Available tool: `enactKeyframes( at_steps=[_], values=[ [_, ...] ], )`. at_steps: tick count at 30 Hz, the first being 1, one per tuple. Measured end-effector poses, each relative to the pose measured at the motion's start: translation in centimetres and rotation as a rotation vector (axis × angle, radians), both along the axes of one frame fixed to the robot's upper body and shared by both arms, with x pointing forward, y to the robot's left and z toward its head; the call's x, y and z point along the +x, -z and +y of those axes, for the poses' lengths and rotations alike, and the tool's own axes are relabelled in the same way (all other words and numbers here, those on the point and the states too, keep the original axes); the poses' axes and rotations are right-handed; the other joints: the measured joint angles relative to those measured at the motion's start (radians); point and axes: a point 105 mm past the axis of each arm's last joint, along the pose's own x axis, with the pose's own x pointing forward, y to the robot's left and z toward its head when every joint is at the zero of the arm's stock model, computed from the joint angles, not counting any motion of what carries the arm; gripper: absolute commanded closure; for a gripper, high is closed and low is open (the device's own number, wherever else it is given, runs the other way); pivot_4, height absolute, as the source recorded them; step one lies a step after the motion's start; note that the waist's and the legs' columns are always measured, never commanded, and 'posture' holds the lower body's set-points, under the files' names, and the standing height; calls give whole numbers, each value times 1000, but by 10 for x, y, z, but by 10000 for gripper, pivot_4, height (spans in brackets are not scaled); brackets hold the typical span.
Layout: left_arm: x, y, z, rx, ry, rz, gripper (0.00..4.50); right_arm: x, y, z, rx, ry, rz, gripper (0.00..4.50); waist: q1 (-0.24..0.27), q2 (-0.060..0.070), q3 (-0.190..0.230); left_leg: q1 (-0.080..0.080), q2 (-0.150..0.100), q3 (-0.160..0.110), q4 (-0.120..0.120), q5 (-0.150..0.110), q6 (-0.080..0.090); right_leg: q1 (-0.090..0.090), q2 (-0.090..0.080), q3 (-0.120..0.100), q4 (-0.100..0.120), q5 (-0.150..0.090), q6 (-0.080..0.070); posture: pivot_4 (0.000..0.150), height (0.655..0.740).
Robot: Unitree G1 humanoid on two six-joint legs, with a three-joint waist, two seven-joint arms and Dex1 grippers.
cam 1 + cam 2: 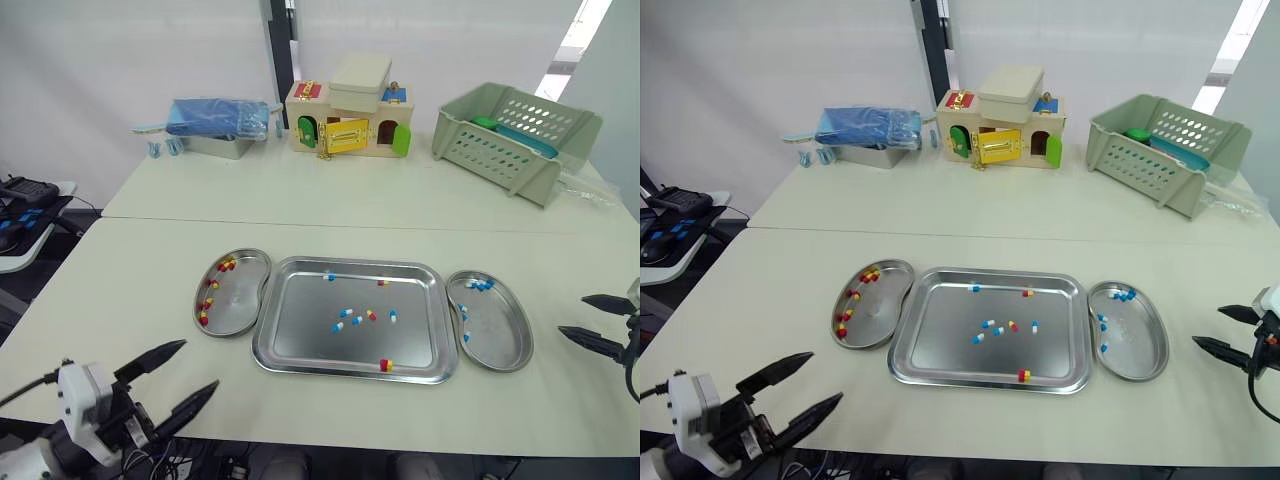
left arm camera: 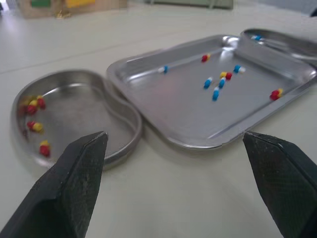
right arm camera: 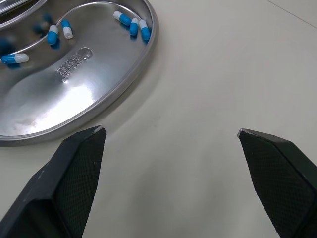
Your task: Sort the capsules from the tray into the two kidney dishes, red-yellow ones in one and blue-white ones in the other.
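Note:
A steel tray [image 1: 300, 340] lies mid-table with several loose capsules: blue-white ones [image 1: 338, 326] and red-yellow ones [image 1: 386, 365]. The left kidney dish [image 1: 238, 300] holds several red-yellow capsules [image 1: 227, 265]. The right kidney dish [image 1: 500, 330] holds several blue-white capsules [image 1: 481, 285]. My left gripper [image 1: 182, 379] hovers open near the table's front edge, short of the left dish, empty. My right gripper [image 1: 592, 322] stands open to the right of the right dish, empty. The left dish [image 2: 69, 109] and tray [image 2: 188, 114] show in the left wrist view; the right dish [image 3: 74, 79] in the right wrist view.
At the table's back stand a blue-covered steel box [image 1: 215, 125], a toy house with coloured doors [image 1: 348, 120] and a green plastic basket [image 1: 515, 135]. A seam between two tabletops [image 1: 350, 222] runs across behind the tray.

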Motion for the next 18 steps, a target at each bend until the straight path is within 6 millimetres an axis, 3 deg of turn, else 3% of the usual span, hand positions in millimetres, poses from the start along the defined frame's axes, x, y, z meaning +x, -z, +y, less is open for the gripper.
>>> enactKeyframes(
  at_steps=[4,15,18],
  values=[
    [-20,17,-25,-73,44,-22,195,0,-1,-3,-22,0,23,0,4,-1,1,0,0,2,1,-2,3,0,0,2,-2,0,1,1500,7400],
    [-16,13,-30,-98,-10,-108,195,4,-7,-11,-50,21,18,0,3,0,0,0,0,3,1,-2,3,0,0,3,-3,1,1,1500,7400],
    [-17,14,-34,-107,-8,-113,195,11,-18,-6,-42,2,-14,0,-1,0,0,0,0,4,1,-2,3,0,0,4,-3,1,2,1500,7400]
  ],
)
